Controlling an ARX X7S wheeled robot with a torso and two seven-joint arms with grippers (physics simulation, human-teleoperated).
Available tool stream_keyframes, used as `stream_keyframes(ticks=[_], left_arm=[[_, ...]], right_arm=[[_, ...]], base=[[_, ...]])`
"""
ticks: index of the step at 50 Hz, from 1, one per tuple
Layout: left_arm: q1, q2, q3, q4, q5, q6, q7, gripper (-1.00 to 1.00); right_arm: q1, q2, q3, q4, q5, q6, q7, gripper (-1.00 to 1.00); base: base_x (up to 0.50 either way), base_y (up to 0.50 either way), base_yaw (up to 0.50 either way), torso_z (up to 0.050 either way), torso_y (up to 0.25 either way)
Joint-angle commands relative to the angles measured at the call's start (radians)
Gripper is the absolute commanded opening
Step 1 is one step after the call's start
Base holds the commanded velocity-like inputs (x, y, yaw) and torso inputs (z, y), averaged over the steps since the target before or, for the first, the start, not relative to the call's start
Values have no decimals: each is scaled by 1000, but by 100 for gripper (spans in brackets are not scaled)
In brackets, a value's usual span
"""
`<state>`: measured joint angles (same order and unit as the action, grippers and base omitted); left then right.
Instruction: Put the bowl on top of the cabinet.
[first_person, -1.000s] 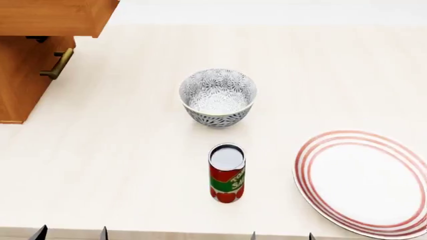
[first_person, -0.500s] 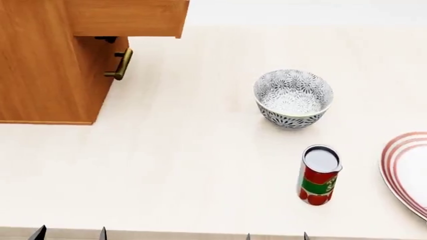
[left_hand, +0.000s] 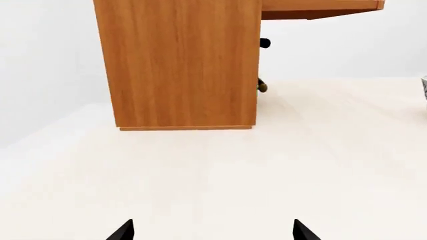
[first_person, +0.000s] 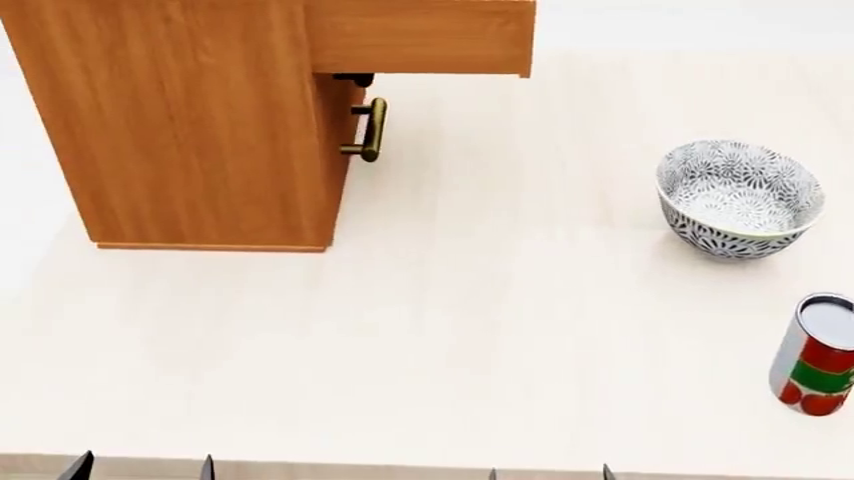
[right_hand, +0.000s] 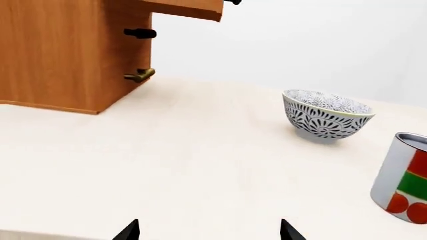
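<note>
The patterned white-and-blue-grey bowl (first_person: 738, 198) stands upright on the pale table at the right of the head view, and shows in the right wrist view as the bowl (right_hand: 325, 114). The orange-brown cabinet (first_person: 200, 120) stands at the far left with a drawer pulled out over a brass handle (first_person: 370, 129); its side shows in the upper part of the left wrist view as the cabinet (left_hand: 177, 62). My left gripper (left_hand: 211, 234) and right gripper (right_hand: 208, 233) are open, low at the table's near edge, holding nothing. Only their dark fingertips show. Both are far from the bowl.
A red, green and white can (first_person: 813, 355) stands upright near the front right, closer to me than the bowl, also seen as the can (right_hand: 402, 178) in the right wrist view. Bare table (first_person: 441, 330) lies between cabinet and bowl.
The head view has swung left: bowl and can slid to the right of the frame, the plate left the view, and more of the cabinet came in. Nothing on the table moved.
</note>
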<state>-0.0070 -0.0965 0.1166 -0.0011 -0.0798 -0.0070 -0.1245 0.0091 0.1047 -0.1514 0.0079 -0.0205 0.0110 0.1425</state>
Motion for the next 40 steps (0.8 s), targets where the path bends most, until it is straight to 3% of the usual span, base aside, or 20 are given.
stream_keyframes(ticks=[1,11,21,23,24,25,28,30,37,40], left_arm=[[-1,-12,15,-1,-11,1,-15,100],[-4,-20,25,-5,-20,4,-24,100],[-13,-29,38,-13,-21,1,-34,100],[-34,-34,33,15,-73,-133,-15,100],[-57,-44,2,165,-193,-283,-13,100],[-59,-66,22,262,-177,-405,-26,100],[-146,-95,-32,684,-264,-707,-114,100],[-216,-106,-65,863,-329,-874,-158,100],[-229,-113,-106,984,-365,-938,-200,100],[-230,-110,-86,947,-349,-899,-196,100]], right_arm=[[1,13,-18,0,6,1,11,100],[4,20,-26,2,19,3,16,100],[26,9,-7,8,40,74,59,100],[54,-2,23,4,111,175,43,100],[88,-4,61,-90,170,325,58,100],[88,10,51,-171,164,406,64,100],[147,48,54,-597,169,733,116,100],[218,53,88,-831,197,936,147,100],[170,68,119,-1009,206,1001,171,100],[95,85,83,-936,164,845,173,100]], base=[[0,500,0,0,0],[0,500,0,0,0],[0,0,0,0,0],[0,0,0,0,0],[0,0,0,0,0],[0,0,0,0,0],[0,0,0,0,0],[0,0,0,0,0],[0,0,0,0,0],[0,0,0,0,0]])
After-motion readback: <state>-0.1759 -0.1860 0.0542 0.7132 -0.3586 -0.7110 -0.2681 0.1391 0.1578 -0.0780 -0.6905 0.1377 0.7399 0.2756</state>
